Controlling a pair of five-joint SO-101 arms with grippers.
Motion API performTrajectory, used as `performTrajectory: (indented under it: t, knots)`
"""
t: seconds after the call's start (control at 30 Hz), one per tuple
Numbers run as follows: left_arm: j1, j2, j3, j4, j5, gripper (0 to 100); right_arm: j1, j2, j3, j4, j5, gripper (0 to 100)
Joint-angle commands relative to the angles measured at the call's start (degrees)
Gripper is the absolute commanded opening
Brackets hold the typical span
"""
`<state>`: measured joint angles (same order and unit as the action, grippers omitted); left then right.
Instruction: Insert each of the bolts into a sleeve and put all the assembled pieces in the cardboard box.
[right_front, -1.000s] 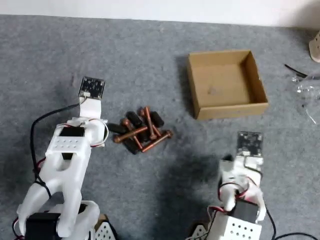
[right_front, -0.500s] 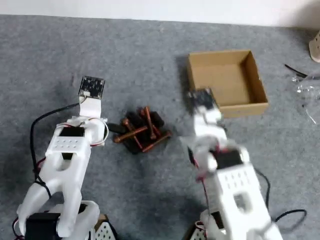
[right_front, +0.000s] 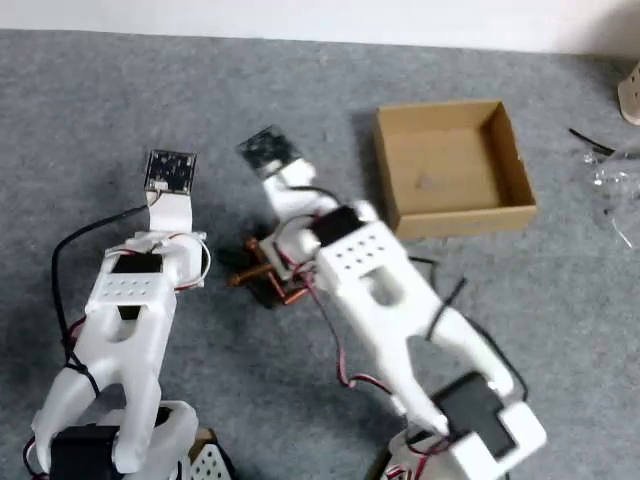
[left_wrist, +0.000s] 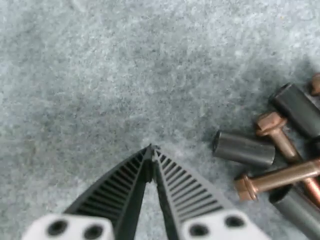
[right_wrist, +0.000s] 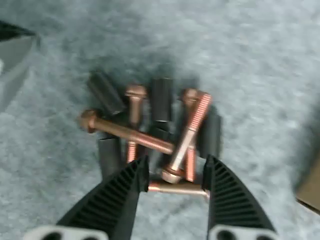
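Observation:
A pile of copper bolts (right_front: 262, 272) and dark sleeves (right_front: 268, 292) lies mid-table, partly hidden under the right arm (right_front: 352, 262). My right gripper (right_wrist: 176, 167) hangs open over the pile, and a short bolt (right_wrist: 177, 188) lies between its fingertips. A long bolt (right_wrist: 127, 132) crosses the sleeves (right_wrist: 161, 97) below it. My left gripper (left_wrist: 151, 150) is shut on nothing, over bare carpet just left of the pile. The nearest sleeve (left_wrist: 244, 149) and a bolt (left_wrist: 280, 175) lie beside it. The cardboard box (right_front: 512, 160) stands open at the back right.
Grey carpet covers the table (right_front: 120, 90). Clear plastic bits and a wire (right_front: 605, 165) lie at the right edge, past the box. The left arm (right_front: 125, 300) stands close beside the right arm near the pile. A corner of the box (right_wrist: 311, 190) shows beside the right gripper.
The right arm swung from the front right, leftwards and away, until it hangs over the pile. The left arm shifted slightly left and away.

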<state>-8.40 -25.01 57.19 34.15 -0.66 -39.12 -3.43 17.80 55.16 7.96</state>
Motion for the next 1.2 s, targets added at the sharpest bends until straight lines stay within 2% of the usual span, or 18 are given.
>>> performTrajectory:
  t: [0.0,0.23,0.5,0.67,1.03,1.17]
  knots:
    - [-1.10,-1.89,-0.13,-0.97,0.53,1,-1.80,3.91,-4.26,-1.80,-0.35,16.6]
    - [-2.59,-1.89,-0.13,-1.05,0.62,1,-0.31,13.14,-10.24,-1.89,-0.26,16.6]
    - [-2.51,-1.89,-0.13,-1.05,0.62,1,1.54,16.57,-10.59,-1.89,-0.53,16.6]
    - [-2.51,-1.98,-0.13,-0.79,0.62,1,1.63,18.59,-10.33,-6.02,-0.62,16.6]
    - [-2.33,-1.80,-0.13,-0.88,0.62,1,2.15,17.98,-10.59,-4.44,-0.88,16.6]
    - [-2.24,-1.80,-0.13,-0.88,0.62,1,3.56,13.49,-10.33,-3.38,-5.10,16.6]
